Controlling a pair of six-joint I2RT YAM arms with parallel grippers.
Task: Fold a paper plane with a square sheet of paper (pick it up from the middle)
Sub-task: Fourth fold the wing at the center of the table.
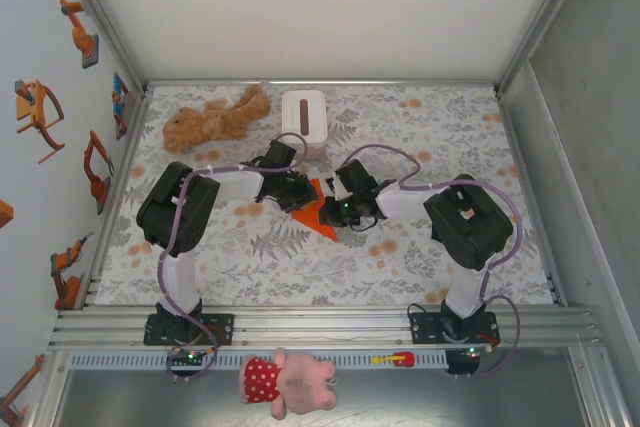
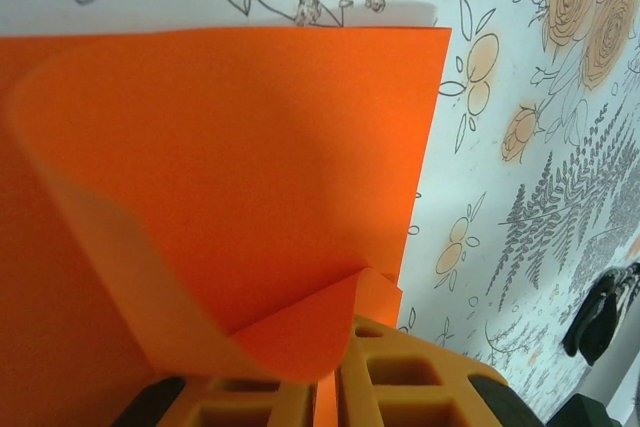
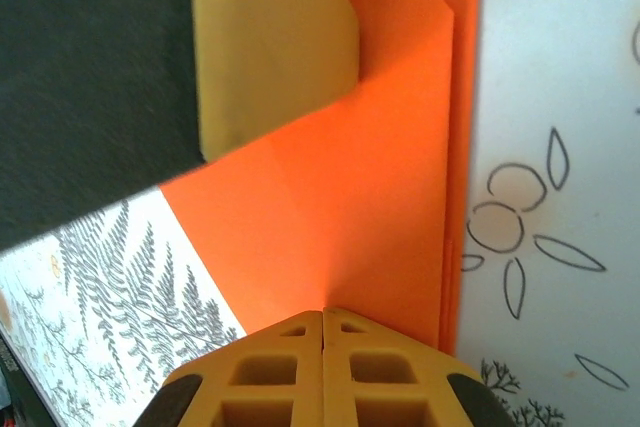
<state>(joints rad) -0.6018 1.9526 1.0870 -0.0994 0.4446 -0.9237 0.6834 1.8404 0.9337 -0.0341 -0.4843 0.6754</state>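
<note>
Left gripper (image 1: 300, 194), at the middle of the floral-printed tabletop (image 1: 300, 267), is slightly open at a raised, curling flap of the thin bright orange square sheet of paper (image 1: 320, 219). Its wrist view shows that flap running down between its yellow-orange fingers (image 2: 400, 377), with the rest of the sheet lying flat ahead of them. Just to the right, the right gripper (image 1: 336, 211) has its jaws pressed together, tips set on the sheet's folded layers beside a straight edge.

Bright orange paper (image 1: 318, 217). White table cloth (image 1: 300, 267) w/ grey leaves & orange flowers. White tissue box (image 1: 292, 119). Brown teddy (image 1: 215, 119).
</note>
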